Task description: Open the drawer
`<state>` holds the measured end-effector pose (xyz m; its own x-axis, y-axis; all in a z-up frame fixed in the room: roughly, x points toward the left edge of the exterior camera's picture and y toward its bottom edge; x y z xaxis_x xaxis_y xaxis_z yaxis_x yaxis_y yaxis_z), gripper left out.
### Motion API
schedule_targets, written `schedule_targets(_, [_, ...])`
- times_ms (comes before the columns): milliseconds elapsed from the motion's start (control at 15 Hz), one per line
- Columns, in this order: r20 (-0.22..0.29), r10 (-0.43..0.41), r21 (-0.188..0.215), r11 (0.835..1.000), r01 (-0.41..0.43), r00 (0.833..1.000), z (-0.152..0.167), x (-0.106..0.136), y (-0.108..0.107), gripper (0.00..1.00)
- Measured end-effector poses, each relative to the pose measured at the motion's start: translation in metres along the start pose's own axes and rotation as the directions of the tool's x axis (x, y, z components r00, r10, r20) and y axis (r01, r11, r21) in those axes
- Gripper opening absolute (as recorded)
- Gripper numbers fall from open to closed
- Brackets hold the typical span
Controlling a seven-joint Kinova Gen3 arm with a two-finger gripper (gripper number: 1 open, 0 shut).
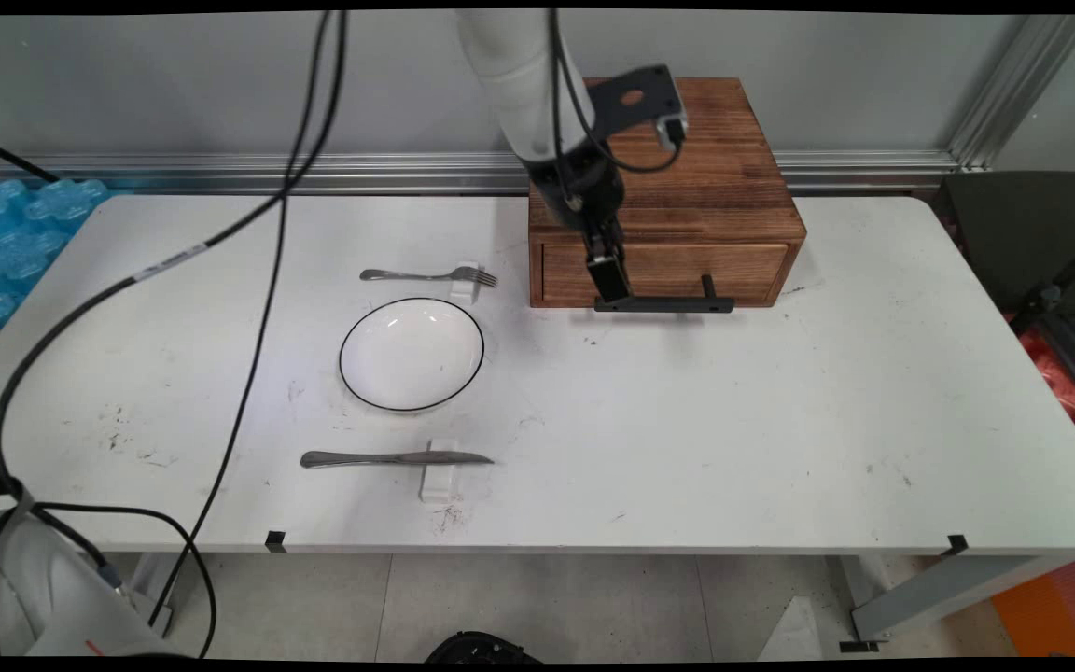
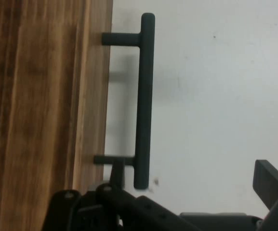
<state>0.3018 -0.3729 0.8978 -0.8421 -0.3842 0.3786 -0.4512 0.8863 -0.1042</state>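
A brown, dark-grained wooden drawer box [image 1: 687, 187] with a black handle [image 1: 663, 304] is seen; the bowl [image 1: 411, 354] is white, rimmed in black; the table [image 1: 687, 420] is white.

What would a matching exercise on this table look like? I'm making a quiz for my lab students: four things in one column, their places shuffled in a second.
Things:
1. fork
2. knife
3. plate
4. claw

Places:
A. on a white rest at the table's near side
B. at the black handle of the wooden box's drawer
C. between the two pieces of cutlery
D. on a white rest beyond the plate

Pairs: 1-D, 2-A, 3-C, 4-B
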Motion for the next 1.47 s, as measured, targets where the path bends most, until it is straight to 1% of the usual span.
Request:
schedule_targets(333, [0.000, 0.046, -0.011, 0.999, -0.046, 0.999, 0.046, 0.011, -0.004, 1.00])
schedule_targets(800, [0.003, 0.083, -0.029, 0.996, -0.083, 0.997, 0.093, 0.016, -0.003, 1.00])
schedule_targets(1133, [0.008, 0.085, -0.033, 0.996, -0.085, 0.996, 0.115, 0.016, -0.001, 1.00])
schedule_targets(1467, [0.006, 0.078, -0.037, 0.996, -0.077, 0.997, 0.126, 0.017, 0.005, 1.00])
